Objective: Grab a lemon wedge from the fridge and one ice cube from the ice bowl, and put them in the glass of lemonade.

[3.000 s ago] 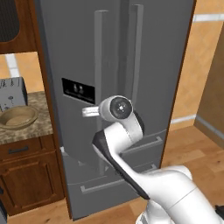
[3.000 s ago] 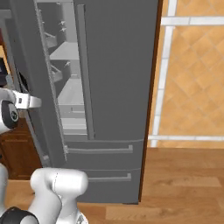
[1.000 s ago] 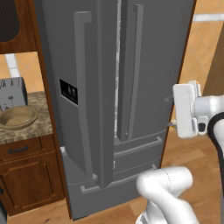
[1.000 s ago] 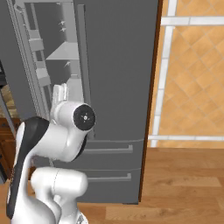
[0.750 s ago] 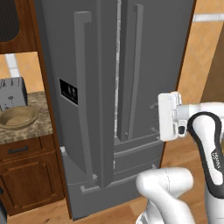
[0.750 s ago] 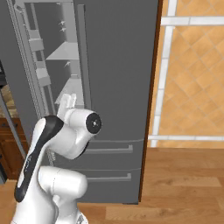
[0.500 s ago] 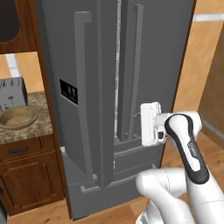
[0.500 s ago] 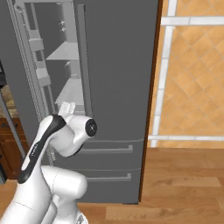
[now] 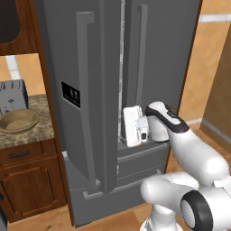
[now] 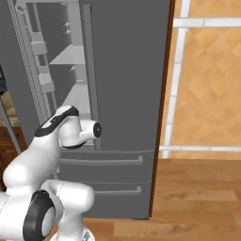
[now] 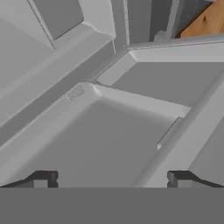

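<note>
The arm has swung in from the right over the last second, and the gripper [image 11: 109, 178] now sits at the gap between the fridge [image 9: 108, 54] doors. From the hand view its two finger tips stand wide apart with nothing between them, facing pale grey fridge shelves [image 11: 109, 144] and walls. From the left base, the fridge's left door [image 9: 85, 113] stands ajar and the white hand sits beside its edge. The ice bowl [image 9: 19, 121] rests on the granite counter [image 9: 27, 135] at left, just in front of the toaster [image 9: 12, 96]. Where the lemon wedge lies I can't tell; the interior looks plain grey.
</note>
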